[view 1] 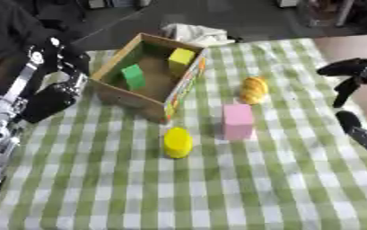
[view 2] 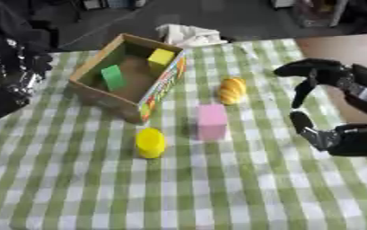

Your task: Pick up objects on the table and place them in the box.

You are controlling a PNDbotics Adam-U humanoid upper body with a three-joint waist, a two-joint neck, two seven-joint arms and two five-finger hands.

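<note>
An open cardboard box (view 1: 182,83) stands at the back left of the checked table, with a green block (view 1: 133,76) and a yellow block (view 1: 181,56) inside. On the cloth lie a yellow cylinder (view 1: 177,142), a pink block (view 1: 238,121) and an orange-yellow rounded thing (view 1: 254,90). My right hand (view 2: 316,74) hovers open at the right, fingers spread, to the right of the pink block and the rounded thing, holding nothing. My left hand (view 1: 49,101) hangs left of the box, outside its wall, and its fingers are not clear.
A crumpled white cloth (view 1: 194,32) lies behind the box at the table's far edge. The green-and-white checked tablecloth (view 1: 217,188) stretches toward me. Bare brown tabletop (view 2: 335,45) shows at the far right.
</note>
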